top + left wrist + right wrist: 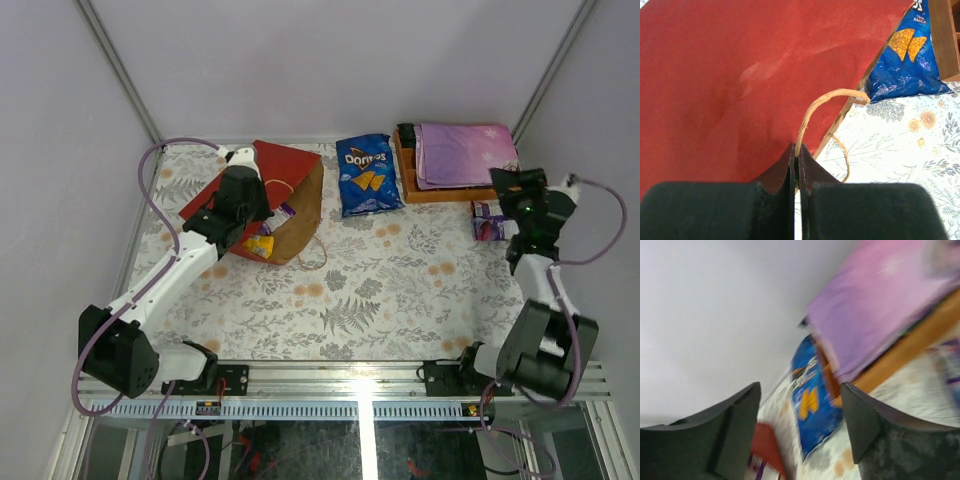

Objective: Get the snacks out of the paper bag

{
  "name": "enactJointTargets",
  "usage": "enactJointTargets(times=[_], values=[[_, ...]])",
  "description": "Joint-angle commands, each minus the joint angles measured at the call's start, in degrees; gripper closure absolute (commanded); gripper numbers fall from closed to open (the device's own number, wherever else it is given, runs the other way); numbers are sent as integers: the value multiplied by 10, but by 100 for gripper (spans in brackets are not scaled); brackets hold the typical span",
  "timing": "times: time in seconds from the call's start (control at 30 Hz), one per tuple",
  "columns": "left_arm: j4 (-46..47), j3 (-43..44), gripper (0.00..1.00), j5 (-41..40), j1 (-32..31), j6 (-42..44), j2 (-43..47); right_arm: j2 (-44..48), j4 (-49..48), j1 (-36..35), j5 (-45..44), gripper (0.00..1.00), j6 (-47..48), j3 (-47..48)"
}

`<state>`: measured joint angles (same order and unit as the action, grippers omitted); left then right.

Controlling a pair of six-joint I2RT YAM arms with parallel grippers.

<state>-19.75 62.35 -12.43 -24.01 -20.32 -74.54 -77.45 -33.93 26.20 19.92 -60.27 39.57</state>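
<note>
The red paper bag (288, 162) lies tilted at the back left, its brown inside (303, 215) open toward the front right. A yellow packet (260, 245) and a purple packet (285, 211) show in its mouth. My left gripper (262, 200) is shut on a tan loop handle (812, 107) at the bag's red wall (730, 85). The blue Doritos bag (368, 175) lies flat on the table beside the bag; it also shows in the left wrist view (905, 65) and, blurred, in the right wrist view (812, 405). My right gripper (507, 195) is open and empty, raised near a small purple pack (487, 222).
An orange wooden tray (440, 193) at the back right holds a folded purple cloth (465, 152). A second loop handle (318, 255) lies on the floral tablecloth in front of the bag. White walls close the back and both sides.
</note>
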Motion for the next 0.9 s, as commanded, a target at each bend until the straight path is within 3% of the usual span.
enactJointTargets(times=[0.0,0.17,0.5,0.63,0.87], values=[[35,-9,100,1,-4,-11,21,126,108,-143,-53,21,101,6],[66,-31,100,22,-4,-21,39,175,53,-304,-103,11,63,-59],[72,-58,100,8,-5,-21,53,17,34,-562,-186,11,70,-12],[91,-69,100,22,-5,-19,62,-58,14,-592,-164,12,46,17],[152,-104,100,79,-5,-27,67,-107,-36,-601,-139,14,18,24]])
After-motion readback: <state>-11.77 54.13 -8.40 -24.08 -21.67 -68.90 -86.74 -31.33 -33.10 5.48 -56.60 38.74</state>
